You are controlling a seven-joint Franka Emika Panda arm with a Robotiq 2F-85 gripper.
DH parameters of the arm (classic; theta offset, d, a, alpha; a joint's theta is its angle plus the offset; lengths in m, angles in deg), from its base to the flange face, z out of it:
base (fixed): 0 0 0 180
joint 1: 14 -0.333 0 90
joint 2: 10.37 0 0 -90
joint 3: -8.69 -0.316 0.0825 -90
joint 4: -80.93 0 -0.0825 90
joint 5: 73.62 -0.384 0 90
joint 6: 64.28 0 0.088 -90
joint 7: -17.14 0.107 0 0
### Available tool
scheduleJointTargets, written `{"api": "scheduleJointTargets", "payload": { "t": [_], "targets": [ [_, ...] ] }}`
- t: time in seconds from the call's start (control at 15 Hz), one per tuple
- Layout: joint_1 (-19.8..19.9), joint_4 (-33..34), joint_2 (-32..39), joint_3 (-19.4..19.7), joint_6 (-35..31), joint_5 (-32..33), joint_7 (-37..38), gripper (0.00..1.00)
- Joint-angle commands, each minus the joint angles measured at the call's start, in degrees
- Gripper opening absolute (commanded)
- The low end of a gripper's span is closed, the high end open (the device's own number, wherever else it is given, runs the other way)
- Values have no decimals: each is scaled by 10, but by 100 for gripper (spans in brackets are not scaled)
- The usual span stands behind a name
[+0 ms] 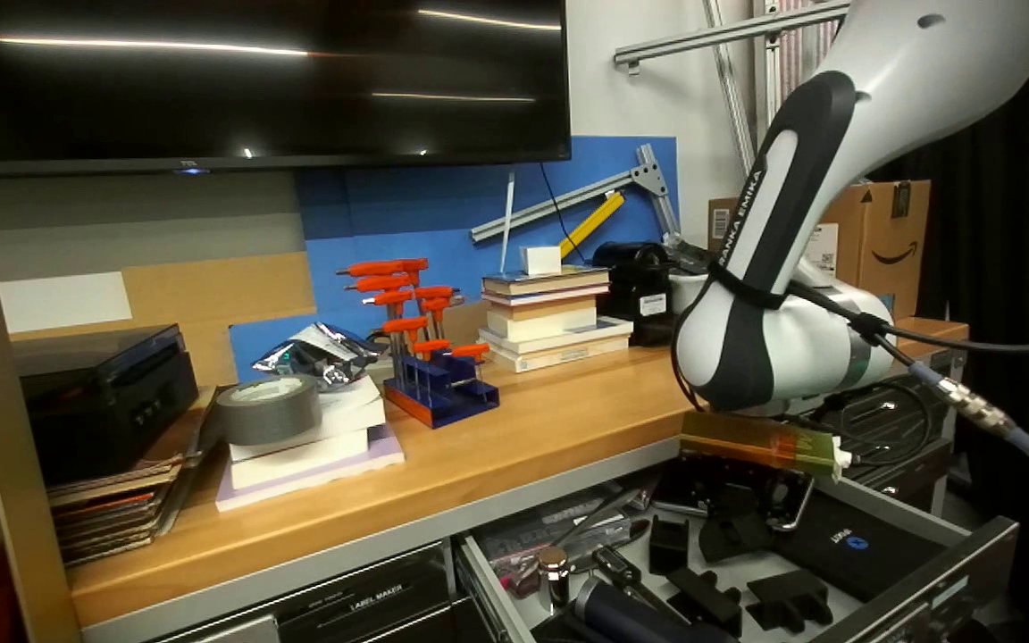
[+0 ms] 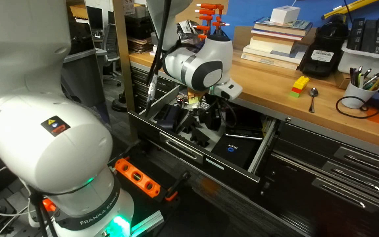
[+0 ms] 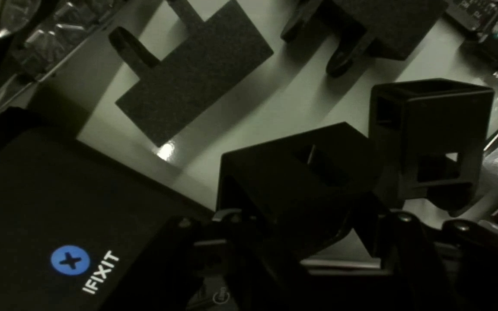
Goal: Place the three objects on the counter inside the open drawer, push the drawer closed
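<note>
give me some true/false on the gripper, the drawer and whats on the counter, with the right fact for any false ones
1. The gripper is at the open drawer. True.
2. The spoon lies inside the drawer. False: the spoon lies on the wooden counter.
3. The stack of toy bricks is all blue. False: the stack of toy bricks is yellow, red and green.
4. A black iFixit case lies in the drawer. True.
5. The white cup lies on its side. False: the white cup stands upright, with pens in it.
6. A gray tape roll rests on stacked books. True.
</note>
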Motion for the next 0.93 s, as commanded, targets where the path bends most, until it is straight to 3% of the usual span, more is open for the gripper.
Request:
{"api": "scheduleJointTargets", "payload": {
  "t": [0.0, 0.13, 0.33, 0.67, 0.87],
  "targets": [
    [-36, -10, -2, 33, 0, 32, 44, 86],
    [-49, -15, -5, 41, 1, 45, 59, 99],
    [-71, -18, -13, 59, 15, 74, 89, 100],
    [-128, -13, -50, 117, 66, 194, 198, 100],
    [-107, -8, -92, 99, 147, 247, 252, 100]
  ]
}}
